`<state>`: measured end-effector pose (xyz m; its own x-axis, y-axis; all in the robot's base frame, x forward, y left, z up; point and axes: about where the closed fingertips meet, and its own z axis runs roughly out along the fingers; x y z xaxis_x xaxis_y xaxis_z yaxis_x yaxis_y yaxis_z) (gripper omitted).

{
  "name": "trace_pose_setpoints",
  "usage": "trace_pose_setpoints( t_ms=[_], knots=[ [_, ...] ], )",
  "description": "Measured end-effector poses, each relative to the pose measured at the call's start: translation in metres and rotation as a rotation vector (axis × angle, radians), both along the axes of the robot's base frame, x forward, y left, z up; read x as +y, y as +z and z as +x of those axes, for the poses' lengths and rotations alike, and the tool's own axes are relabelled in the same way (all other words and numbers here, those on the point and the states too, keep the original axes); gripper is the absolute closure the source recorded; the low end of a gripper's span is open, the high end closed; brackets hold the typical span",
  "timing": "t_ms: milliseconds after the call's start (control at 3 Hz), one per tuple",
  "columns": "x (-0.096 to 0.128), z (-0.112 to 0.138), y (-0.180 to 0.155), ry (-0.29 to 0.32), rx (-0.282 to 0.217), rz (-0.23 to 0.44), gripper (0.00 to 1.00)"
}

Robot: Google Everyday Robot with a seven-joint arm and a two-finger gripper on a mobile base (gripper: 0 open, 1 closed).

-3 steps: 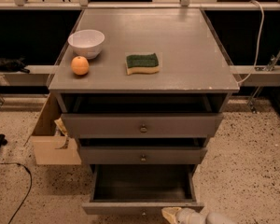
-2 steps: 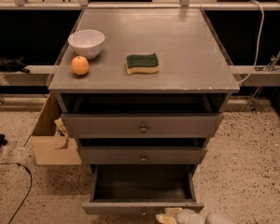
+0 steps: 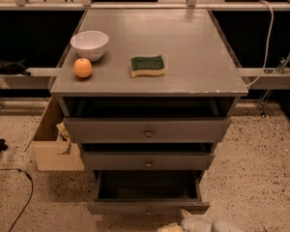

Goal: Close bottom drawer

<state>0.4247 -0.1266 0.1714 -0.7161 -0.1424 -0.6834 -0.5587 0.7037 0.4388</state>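
The bottom drawer (image 3: 147, 208) is the lowest of three grey drawers in the cabinet. It stands pulled out, and its deep grey interior (image 3: 147, 185) looks empty. My gripper (image 3: 184, 221) is at the lower edge of the view, pale in colour. It sits just in front of the drawer's front panel, right of its middle, and is close to or touching it. The middle drawer (image 3: 148, 161) and the top drawer (image 3: 147, 129) each stick out a little.
On the cabinet top (image 3: 193, 57) are a white bowl (image 3: 89, 44), an orange (image 3: 82, 67) and a green-and-yellow sponge (image 3: 147, 65). An open cardboard box (image 3: 55, 149) stands on the speckled floor at the cabinet's left. A black cable (image 3: 19, 197) lies at the lower left.
The bottom drawer's front panel has moved back toward the cabinet a little, so less of its interior shows. My gripper stays at the panel, shifted slightly.
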Motion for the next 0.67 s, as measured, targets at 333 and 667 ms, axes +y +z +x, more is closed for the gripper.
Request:
trace_pose_setpoints(
  t_ms=[333, 667],
  knots=[
    [0.007, 0.007, -0.007, 0.01, 0.024, -0.003, 0.17],
    [0.014, 0.02, -0.011, 0.024, 0.027, -0.022, 0.09]
  ],
)
